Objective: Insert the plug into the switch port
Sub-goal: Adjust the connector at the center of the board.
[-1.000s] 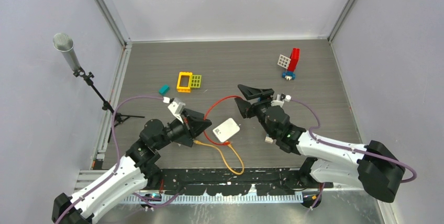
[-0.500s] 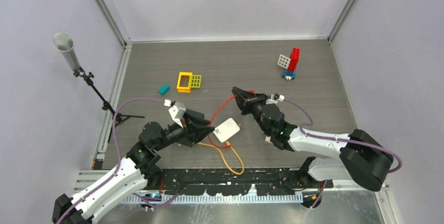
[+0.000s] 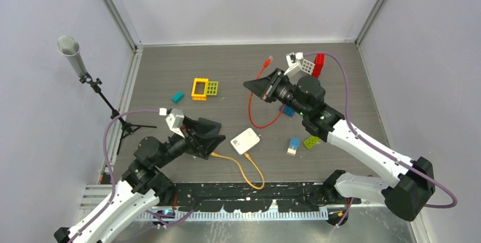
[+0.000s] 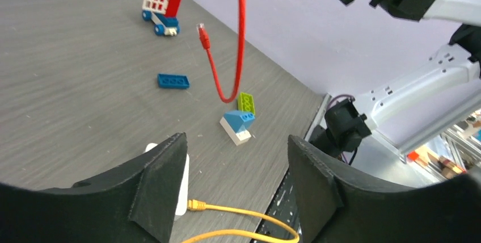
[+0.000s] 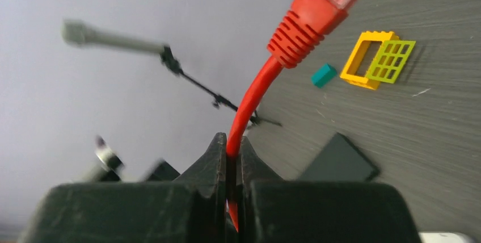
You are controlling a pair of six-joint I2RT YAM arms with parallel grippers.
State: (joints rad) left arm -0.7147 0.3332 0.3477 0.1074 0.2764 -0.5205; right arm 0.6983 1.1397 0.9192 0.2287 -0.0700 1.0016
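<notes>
Aloft, right pincer (image 5: 230,143) pinching red cable (image 5: 253,102)

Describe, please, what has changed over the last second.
The right gripper shut on the red cable and lifted it away from the white switch, toward the far side. The left gripper opened and rose a little. The white switch, the orange cable and the yellow frame stayed put.
</notes>
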